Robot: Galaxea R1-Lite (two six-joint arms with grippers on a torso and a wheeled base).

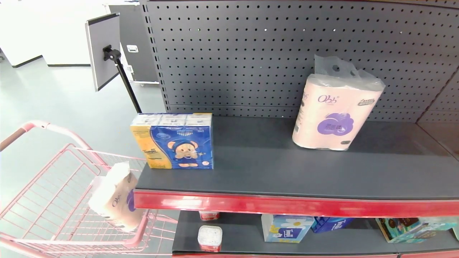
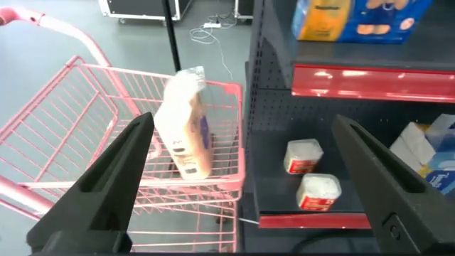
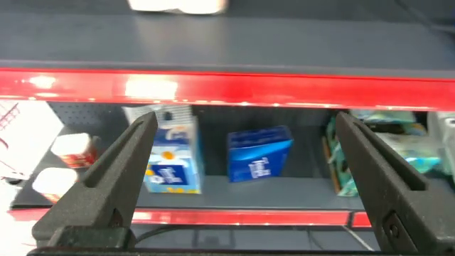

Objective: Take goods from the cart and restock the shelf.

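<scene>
A pink wire cart (image 1: 53, 200) stands left of the shelf, with one pack of toilet rolls (image 1: 114, 200) leaning in its near right corner. On the grey upper shelf (image 1: 287, 168) a blue tissue pack (image 1: 174, 140) stands at the left end and a pink toilet roll pack (image 1: 333, 107) stands upright at the back right. My left gripper (image 2: 242, 178) hangs open, some way back from the cart (image 2: 85, 142) and the roll pack (image 2: 186, 121) in it. My right gripper (image 3: 245, 178) is open in front of the lower shelf, nothing between its fingers.
The shelf has a red front edge (image 1: 294, 205) and a pegboard back. On the lower shelf (image 1: 251, 233) stand two white tubs with red trim (image 1: 209, 237), a white-blue box (image 1: 285, 228), a blue box (image 1: 331, 224) and colourful packs (image 1: 412, 227). A panel on a stand (image 1: 104, 50) rises behind the cart.
</scene>
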